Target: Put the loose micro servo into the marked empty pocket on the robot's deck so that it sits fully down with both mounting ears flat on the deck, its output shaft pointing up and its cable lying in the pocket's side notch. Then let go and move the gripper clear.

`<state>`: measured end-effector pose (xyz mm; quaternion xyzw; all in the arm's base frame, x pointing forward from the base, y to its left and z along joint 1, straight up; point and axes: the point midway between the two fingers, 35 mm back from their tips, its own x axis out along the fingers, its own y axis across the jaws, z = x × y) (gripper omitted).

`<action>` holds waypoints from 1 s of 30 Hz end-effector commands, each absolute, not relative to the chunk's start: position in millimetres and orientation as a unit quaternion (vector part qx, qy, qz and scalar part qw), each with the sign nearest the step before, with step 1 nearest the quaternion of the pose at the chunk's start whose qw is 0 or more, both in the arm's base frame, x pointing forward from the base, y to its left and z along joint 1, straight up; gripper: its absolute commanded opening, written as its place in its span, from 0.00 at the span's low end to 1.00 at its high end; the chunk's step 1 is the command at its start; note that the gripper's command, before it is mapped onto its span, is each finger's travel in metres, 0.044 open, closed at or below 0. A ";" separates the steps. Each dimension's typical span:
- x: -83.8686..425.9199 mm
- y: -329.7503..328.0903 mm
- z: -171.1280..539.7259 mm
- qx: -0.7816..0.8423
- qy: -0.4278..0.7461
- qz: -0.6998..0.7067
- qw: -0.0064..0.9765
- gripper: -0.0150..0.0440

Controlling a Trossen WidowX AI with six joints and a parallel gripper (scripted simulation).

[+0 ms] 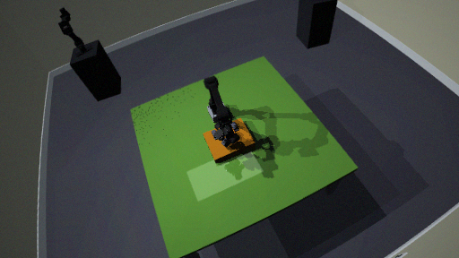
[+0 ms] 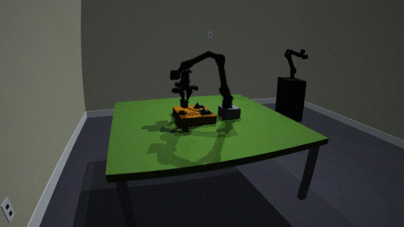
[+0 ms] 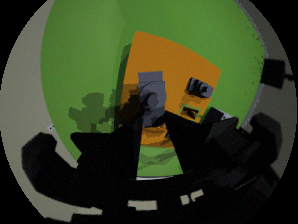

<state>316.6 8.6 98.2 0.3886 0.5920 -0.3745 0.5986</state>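
Over on the green table [image 1: 291, 188] [image 2: 256, 142], there's one orange deck [image 1: 215, 150] [image 2: 197, 121] [image 3: 170, 55] with one black arm [image 1: 215, 96] [image 2: 222, 76] reaching over it. Its one gripper [image 1: 229, 138] [image 2: 184, 103] [image 3: 152, 113] points down and is clamped on the loose servo [image 3: 151, 96], so exactly one part in its grip. That servo is at the deck, over the side away from the arm's grey base [image 2: 230, 113]; can't tell whether it touches the surface.

As for containers, I count one green-outlined pocket [image 3: 190, 111] in the wrist view. The servo isn't in it, it's off to one side, well apart. Something dark shows inside the outline, too murky to name. Just beside the pocket sits one other servo-like part [image 3: 200, 88] on the deck. A dark bit pokes out by one finger, mostly hidden, so no firm total for the deck parts from me.

Around the room: two black pedestals [image 1: 96, 73] [image 1: 309, 27] [image 2: 291, 98] in the top view, one carrying a second arm [image 1: 67, 29] [image 2: 290, 63], plus two wall outlets [image 2: 210, 35] [image 2: 8, 210] in the exterior one.
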 end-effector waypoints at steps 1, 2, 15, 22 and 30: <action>315.6 7.8 102.1 0.390 0.587 -0.375 0.602 0.25; 315.4 7.8 102.1 0.390 0.587 -0.375 0.602 0.25; 314.1 7.8 102.0 0.390 0.587 -0.375 0.602 0.25; 313.0 7.8 102.0 0.390 0.587 -0.375 0.602 0.25; 311.0 7.7 101.9 0.390 0.587 -0.375 0.602 0.25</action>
